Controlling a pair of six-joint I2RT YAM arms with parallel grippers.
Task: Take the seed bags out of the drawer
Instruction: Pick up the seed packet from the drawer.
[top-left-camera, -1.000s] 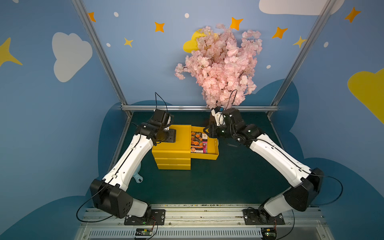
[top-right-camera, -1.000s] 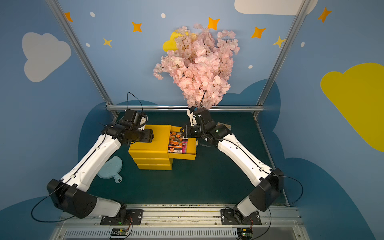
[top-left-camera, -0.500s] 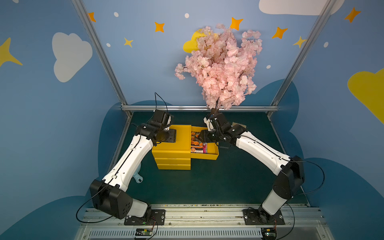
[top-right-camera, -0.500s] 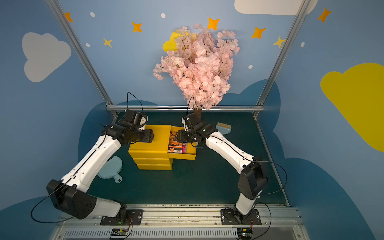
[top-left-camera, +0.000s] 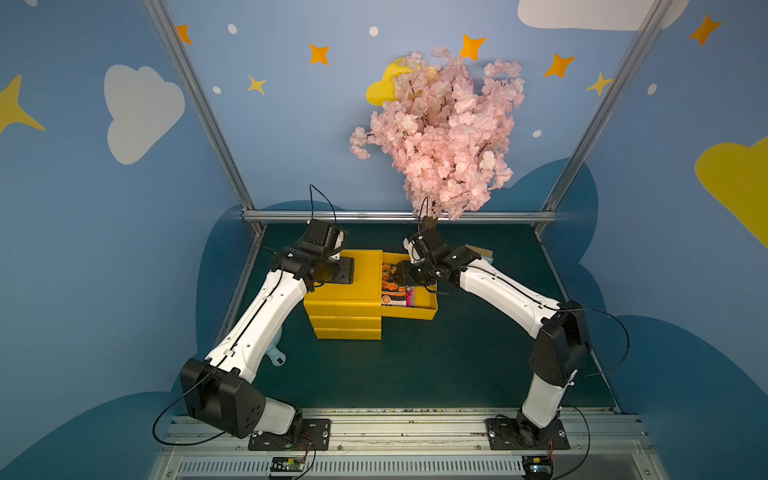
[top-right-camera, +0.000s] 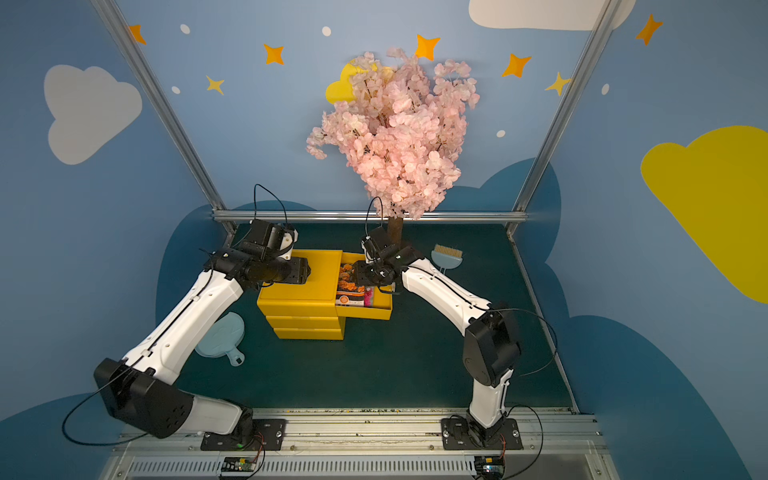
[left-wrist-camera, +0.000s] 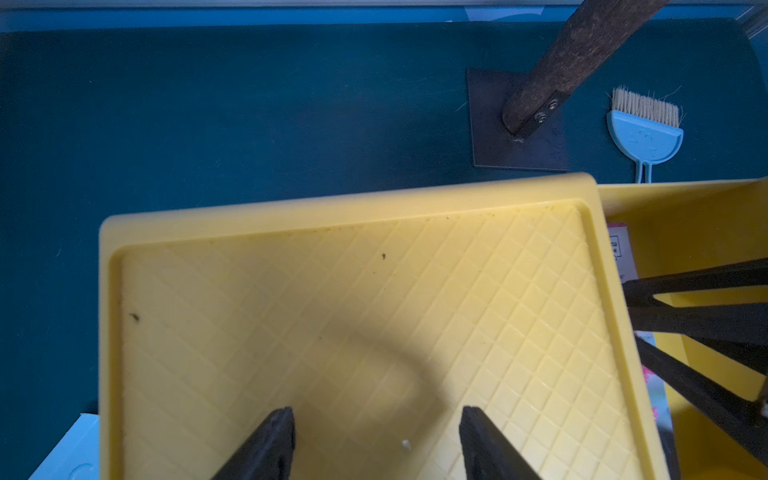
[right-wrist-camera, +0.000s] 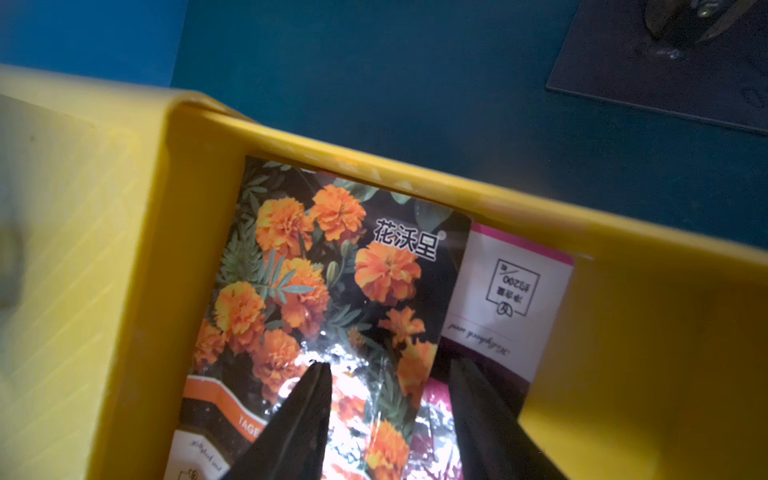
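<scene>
Between the fingertips of the right pincer (right-wrist-camera: 390, 365) lies one long edge of the marigold seed bag (right-wrist-camera: 316, 270), where it overlaps the pink seed bag (right-wrist-camera: 507, 291). The jaws stand partly apart and clamp nothing. One fingertip (right-wrist-camera: 318, 374) is at the glossy marigold face, though contact cannot be confirmed. The other is over the pink bag. Both bags lie flat beneath this pincer, overlapping on the drawer floor, the marigold one uppermost. They extend ahead of the tips to the drawer (right-wrist-camera: 623, 332) wall. In both top views the right pincer (top-left-camera: 401, 276) reaches down into the pulled-out drawer (top-left-camera: 409, 313), the top one of the yellow cabinet (top-left-camera: 343, 307).

Beyond the drawer from it, the left pincer (left-wrist-camera: 376, 415) is over the cabinet's patterned top (left-wrist-camera: 332, 311). Its jaws are well apart with nothing between them. Whether the tips touch the top cannot be told. The seed bags lie to one side of this pincer, past the top's edge, and only a strip of pink bag (left-wrist-camera: 619, 249) shows.

Farther out, a light-blue brush (left-wrist-camera: 644, 133) lies on the green bench (top-left-camera: 415, 365), well apart from both pincers.
</scene>
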